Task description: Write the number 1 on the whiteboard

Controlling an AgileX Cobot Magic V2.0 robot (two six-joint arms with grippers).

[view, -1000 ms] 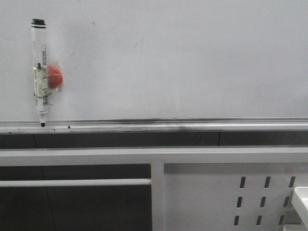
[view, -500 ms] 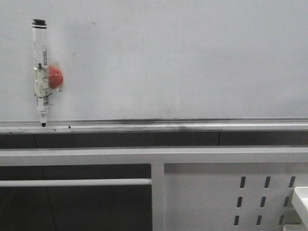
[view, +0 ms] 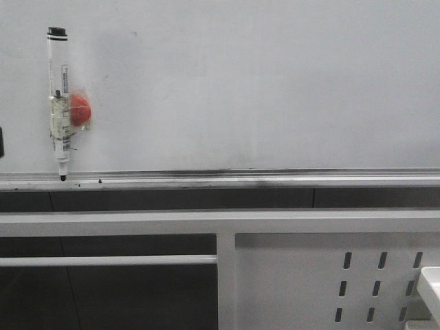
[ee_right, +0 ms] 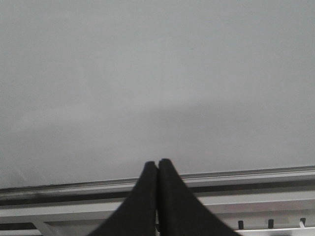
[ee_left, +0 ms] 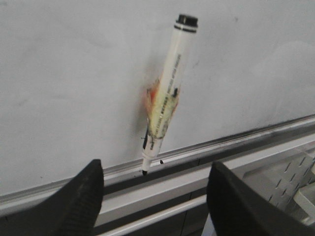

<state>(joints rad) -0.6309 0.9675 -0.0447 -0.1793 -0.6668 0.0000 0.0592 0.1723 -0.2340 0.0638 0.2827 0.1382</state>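
Note:
The whiteboard point(view: 261, 89) fills the upper part of the front view, with a silver tray edge point(view: 240, 180) below it. No marker stroke of the number 1 shows on it. A white marker point(view: 59, 103) with a black cap hangs tip down at the board's left, held by a red magnet point(view: 80, 110). In the left wrist view my left gripper point(ee_left: 155, 169) is open and empty, its jaws wide apart below the marker point(ee_left: 167, 93) and not touching it. My right gripper point(ee_right: 158, 162) is shut and empty in front of bare board point(ee_right: 157, 73).
A white frame bar point(view: 137, 222) runs below the tray. A white perforated metal panel point(view: 344, 275) stands at the lower right. A dark piece point(view: 1, 141) shows at the front view's left edge, beside the marker.
A dark piece has come into the front view at its left edge, level with the marker's lower half. The marker and the board look unchanged.

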